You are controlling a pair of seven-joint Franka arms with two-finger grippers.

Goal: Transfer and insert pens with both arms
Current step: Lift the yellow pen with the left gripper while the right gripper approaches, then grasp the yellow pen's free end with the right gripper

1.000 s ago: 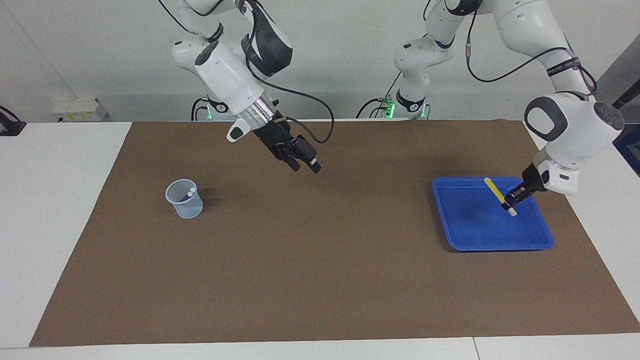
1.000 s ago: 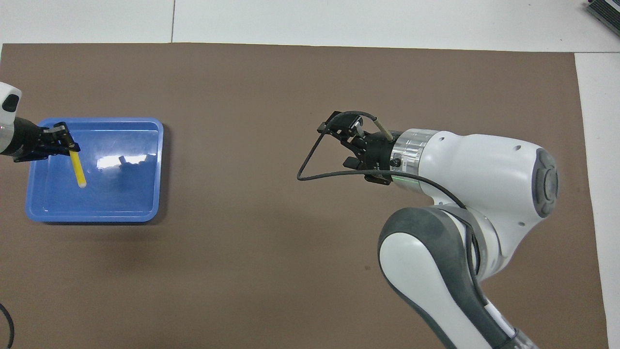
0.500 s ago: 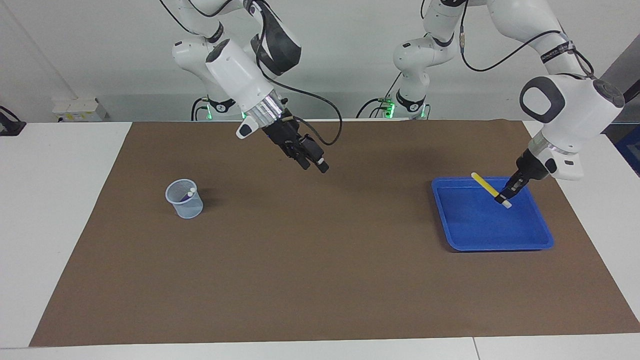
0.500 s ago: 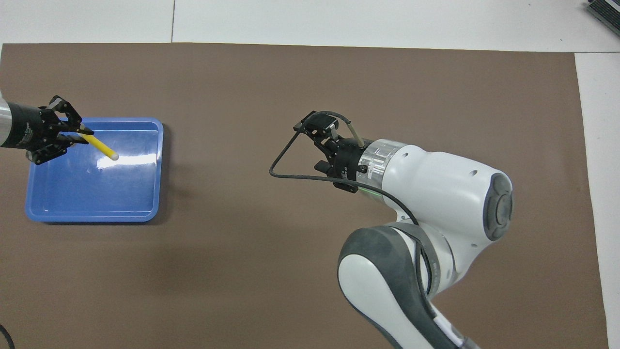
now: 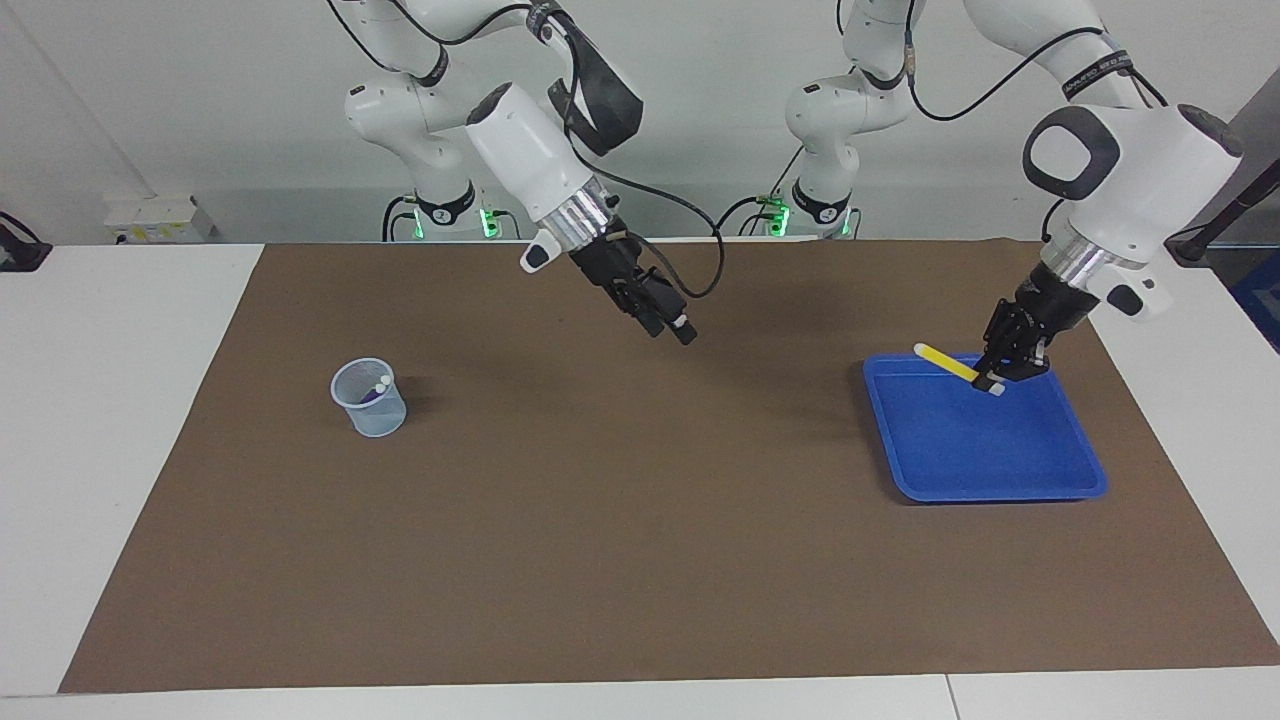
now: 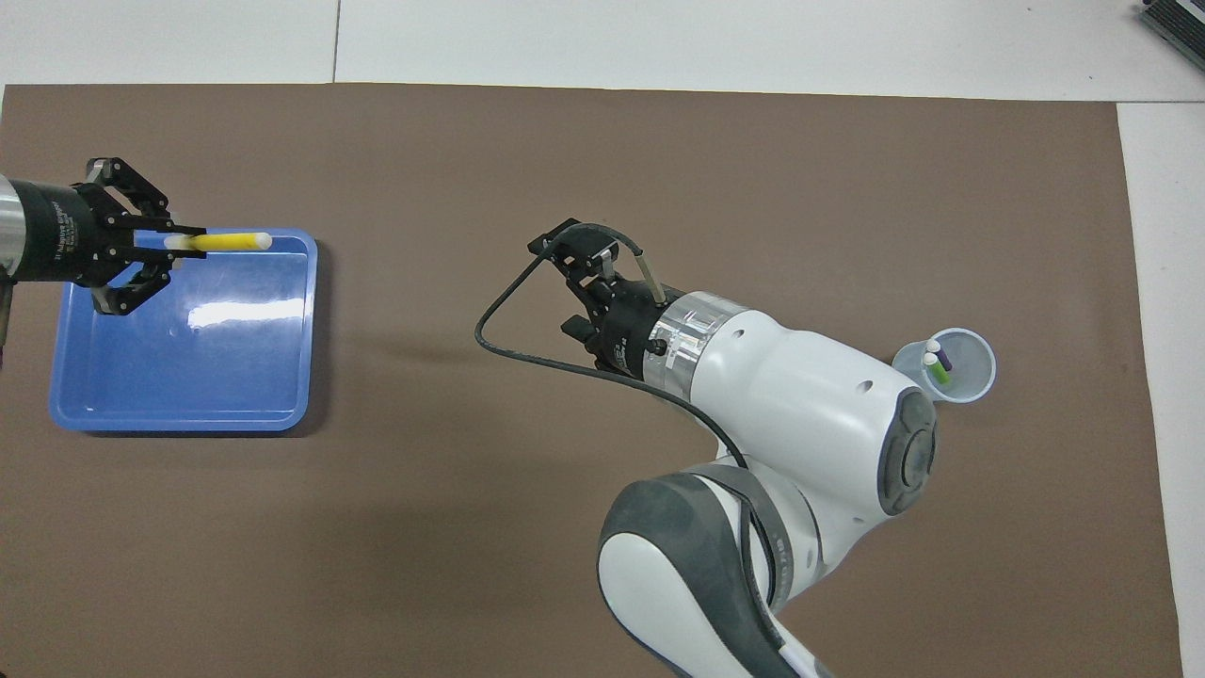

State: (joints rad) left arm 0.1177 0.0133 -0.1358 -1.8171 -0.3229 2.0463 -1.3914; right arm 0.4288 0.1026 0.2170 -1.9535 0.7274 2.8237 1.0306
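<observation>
Pen status: left gripper (image 5: pixel 996 376) is clamping the yellow pen (image 5: pixel 944 362) near its whitish end, over the blue tray (image 5: pixel 1000 480); looks light, rigid, slick, so a mid-barrel grip suits. Right gripper (image 5: pixel 672 325) is hanging open over the mat, well clear of the cup (image 5: pixel 371 400) holding the green pen (image 6: pixel 939 372) and purple pen (image 6: pixel 941 359).

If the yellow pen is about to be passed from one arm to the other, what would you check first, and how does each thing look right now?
1. Left gripper shut on the yellow pen: ok.
2. Pen lifted off the blue tray: ok.
3. Right gripper open and holding nothing, over the brown mat mid-table: ok.
4. Grippers close enough for a handover: not ok, they are well apart.
5. Room in the cup, which holds the green pen and purple pen: cannot tell.
</observation>
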